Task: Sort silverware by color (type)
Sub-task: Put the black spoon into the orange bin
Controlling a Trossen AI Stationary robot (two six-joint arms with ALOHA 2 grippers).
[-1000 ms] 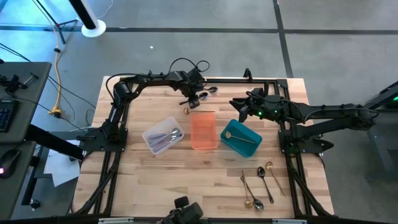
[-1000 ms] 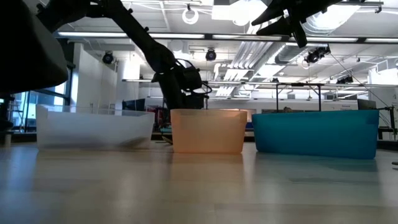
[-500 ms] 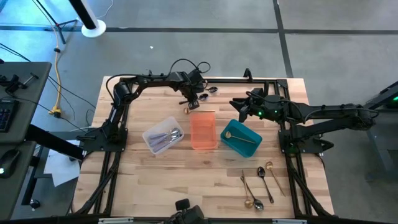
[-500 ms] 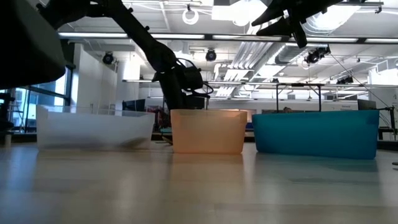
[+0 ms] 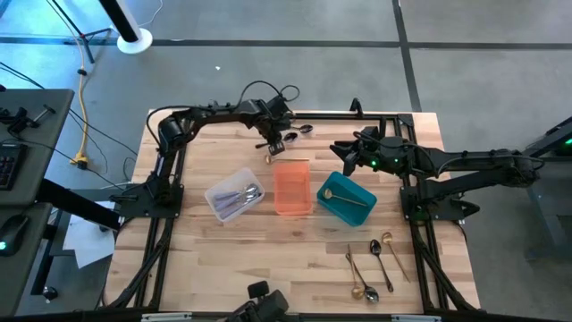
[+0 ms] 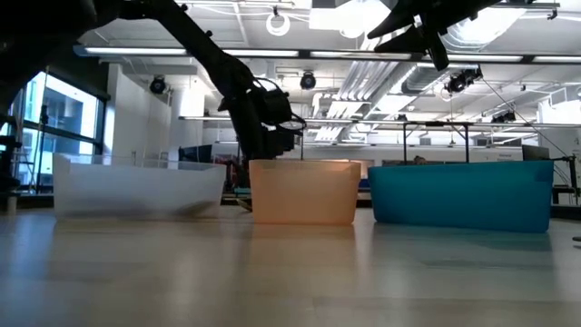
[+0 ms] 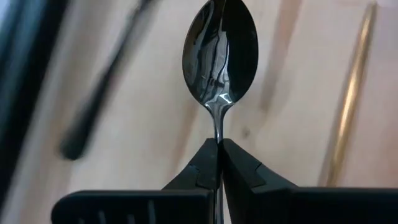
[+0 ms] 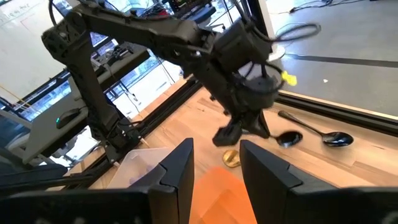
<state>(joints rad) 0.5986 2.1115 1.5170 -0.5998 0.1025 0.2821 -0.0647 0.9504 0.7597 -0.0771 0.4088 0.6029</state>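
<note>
Your left arm has barely shifted since a second ago: its elbow has swung a little and, in the low view, the wrist now sits a touch higher behind the orange bin (image 6: 304,191); everything else on the table lies as it did. Starting at the left, the clear bin (image 5: 217,192) holds several silver pieces (image 5: 239,199). Your left gripper (image 5: 278,141) hangs over the far side of the table, just beyond the orange bin's far edge, and its fingers (image 7: 202,168) are pinched together on the thin stem of a black spoon (image 7: 220,53), the bowl sticking out past the tips. Under it on the wood lie a gold piece (image 7: 349,99) to one side and a dark piece (image 7: 99,106) to the other, neither touching the held spoon. One other black spoon lies on the far edge just right of that gripper. Your right gripper (image 5: 343,153) waits above the far end of the teal bin (image 5: 357,213), fingers (image 8: 174,165) spread apart and holding nothing. One gold piece (image 5: 344,198) lies in the teal bin. At the near right, a cluster of loose pieces (image 5: 375,266), gold and dark, rests on the table well apart from both grippers.
</note>
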